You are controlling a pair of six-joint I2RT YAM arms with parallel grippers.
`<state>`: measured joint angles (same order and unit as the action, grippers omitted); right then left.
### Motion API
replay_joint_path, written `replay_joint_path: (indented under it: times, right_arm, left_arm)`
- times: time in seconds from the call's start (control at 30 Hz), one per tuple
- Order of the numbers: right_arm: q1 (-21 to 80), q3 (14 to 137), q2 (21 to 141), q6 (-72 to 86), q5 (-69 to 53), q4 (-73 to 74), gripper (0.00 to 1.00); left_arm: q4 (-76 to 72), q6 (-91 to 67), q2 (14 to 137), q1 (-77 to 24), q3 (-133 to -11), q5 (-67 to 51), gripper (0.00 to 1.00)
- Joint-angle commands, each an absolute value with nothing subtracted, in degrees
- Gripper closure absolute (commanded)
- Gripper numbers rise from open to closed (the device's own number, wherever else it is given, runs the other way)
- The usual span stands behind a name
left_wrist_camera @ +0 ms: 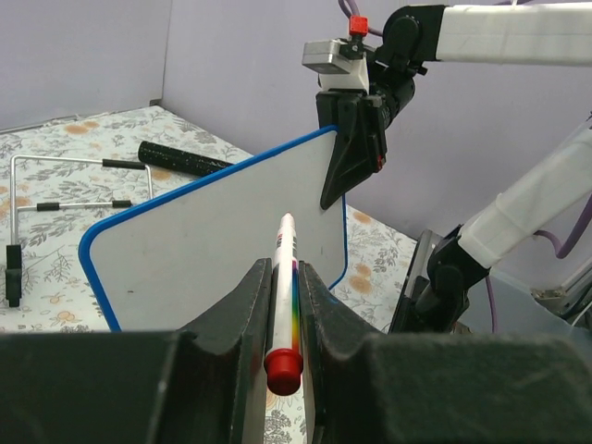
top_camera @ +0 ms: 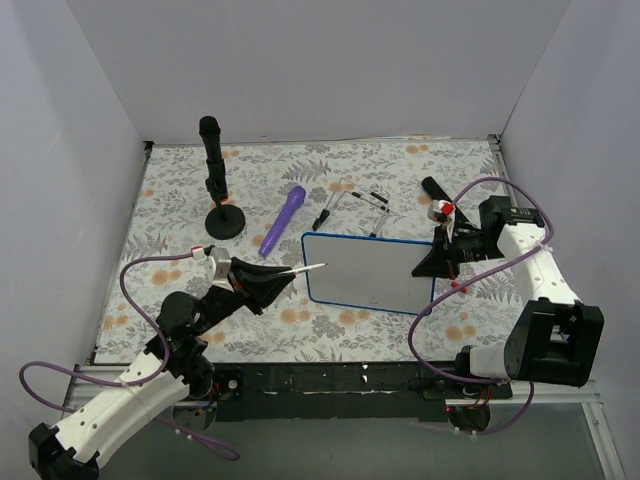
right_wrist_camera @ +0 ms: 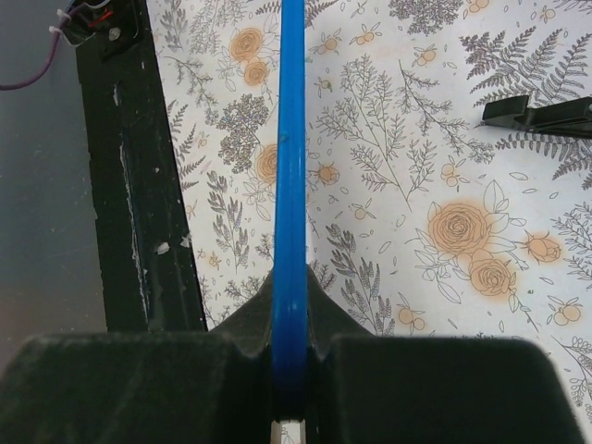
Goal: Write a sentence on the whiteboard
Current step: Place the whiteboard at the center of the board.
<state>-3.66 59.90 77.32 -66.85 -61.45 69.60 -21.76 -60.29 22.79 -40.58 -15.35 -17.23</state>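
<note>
- Your left gripper (top_camera: 283,276) is closed on the marker (top_camera: 308,268). The left wrist view shows its white barrel pinched between both fingers (left_wrist_camera: 242,310), red end toward the camera.
- The marker's far end reaches over the left edge of the whiteboard (top_camera: 368,270). You cannot tell whether it touches the surface.
- The whiteboard is held up mid-table above the floral cloth (top_camera: 300,322), between the two arms.
- Your right gripper (top_camera: 437,262) is clamped on the board's right edge. The right wrist view shows the blue rim (right_wrist_camera: 291,185) running between its fingers.
- Behind the board lie a purple cylinder (top_camera: 283,220) and a black stand (top_camera: 222,215).
</note>
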Motion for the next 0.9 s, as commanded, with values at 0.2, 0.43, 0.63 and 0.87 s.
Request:
replay_joint_path:
  times: [0.2, 0.43, 0.63, 0.87]
  right_arm:
    - [-4.1, 54.8, 73.1, -66.7, -66.4, 63.8, 0.99]
    - [-4.4, 51.3, 72.4, -69.0, -67.2, 61.8, 0.99]
    - [-4.8, 51.1, 75.2, -72.7, -68.2, 63.2, 0.99]
    - [-5.4, 50.6, 76.0, -74.4, -68.8, 63.7, 0.99]
  left_arm:
    - [-22.6, -61.3, 21.0, -40.3, -14.1, -14.2, 1.00]
    - [-17.0, -64.1, 18.6, -40.3, -14.7, -13.0, 1.00]
    - [-15.3, -61.2, 22.2, -40.3, -16.0, -14.8, 1.00]
    - [-16.4, -59.0, 27.5, -40.3, -17.4, -15.5, 1.00]
